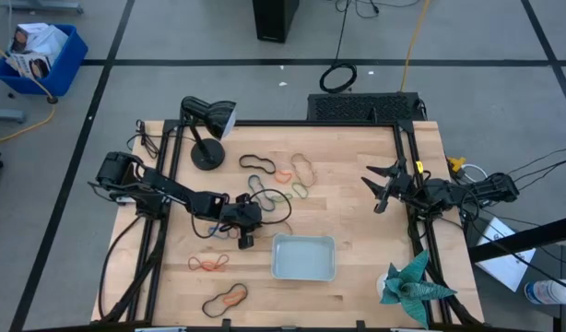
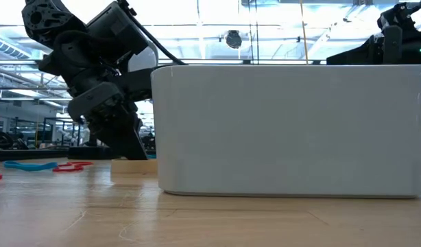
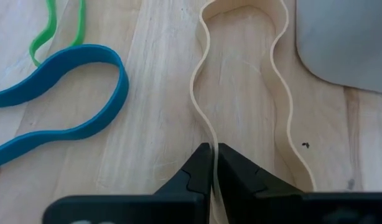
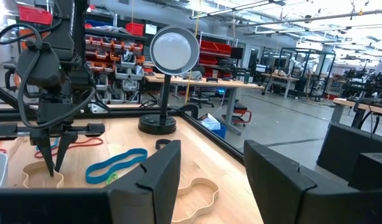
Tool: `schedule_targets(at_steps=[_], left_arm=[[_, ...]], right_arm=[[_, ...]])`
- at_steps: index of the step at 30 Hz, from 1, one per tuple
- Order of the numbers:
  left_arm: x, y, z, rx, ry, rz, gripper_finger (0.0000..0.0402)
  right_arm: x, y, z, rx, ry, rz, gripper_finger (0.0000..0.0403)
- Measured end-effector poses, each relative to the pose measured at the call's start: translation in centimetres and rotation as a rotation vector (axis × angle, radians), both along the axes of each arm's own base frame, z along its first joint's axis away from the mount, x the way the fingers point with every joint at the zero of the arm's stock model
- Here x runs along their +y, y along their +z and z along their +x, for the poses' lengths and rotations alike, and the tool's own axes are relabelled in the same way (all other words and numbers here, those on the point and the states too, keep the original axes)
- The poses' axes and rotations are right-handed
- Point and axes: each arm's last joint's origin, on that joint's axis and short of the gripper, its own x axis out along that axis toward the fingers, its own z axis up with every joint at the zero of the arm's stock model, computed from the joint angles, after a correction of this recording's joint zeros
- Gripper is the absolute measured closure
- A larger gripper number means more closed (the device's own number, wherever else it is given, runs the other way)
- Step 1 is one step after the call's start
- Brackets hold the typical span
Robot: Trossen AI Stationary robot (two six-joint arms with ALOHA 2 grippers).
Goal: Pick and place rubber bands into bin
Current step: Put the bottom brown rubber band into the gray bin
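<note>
Left wrist view: left pincer (image 3: pixel 213 163) is down at the light wooden desk (image 3: pixel 153 93), fingers clenched on one strand of a thin tan rubber band (image 3: pixel 279 93), a wavy loop lying flat ahead of the tips. Just beyond that loop, off to one side of the pincer, sits a rounded corner of the shallow pale blue-grey plastic bin (image 3: pixel 346 43), apart from the band. On the other side lie a blue rubber band (image 3: pixel 85 93) and a thin green rubber band (image 3: pixel 54 25), near each other, both flat on the desk.

High view: left pincer (image 1: pixel 245 238) is just beside the bin (image 1: pixel 303 257), at its near corner; more bands are scattered behind and beside the pincer, including an orange pair (image 1: pixel 209 265) and a black-and-orange pair (image 1: pixel 225 300). A black desk lamp (image 1: pixel 207 129) stands well behind it.

Right pincer (image 1: pixel 382 189) hovers well apart from the bin, fingers spread, gripping nothing; right wrist view confirms the gap.
</note>
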Motion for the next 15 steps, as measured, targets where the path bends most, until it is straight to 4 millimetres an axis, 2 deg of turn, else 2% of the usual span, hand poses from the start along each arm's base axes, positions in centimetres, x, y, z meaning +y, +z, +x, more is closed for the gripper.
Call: schedule_targets(at_steps=[12, 15], left_arm=[[-0.09, 0.46, 0.25, -0.043, -0.015, -0.029, 0.0367], [-0.07, 0.48, 0.26, -0.045, -0.014, -0.027, 0.0378]], right_arm=[[0.0, -0.08, 0.01, -0.018, 0.007, 0.052, 0.0234], [0.01, -0.08, 0.01, -0.018, 0.007, 0.052, 0.0234]])
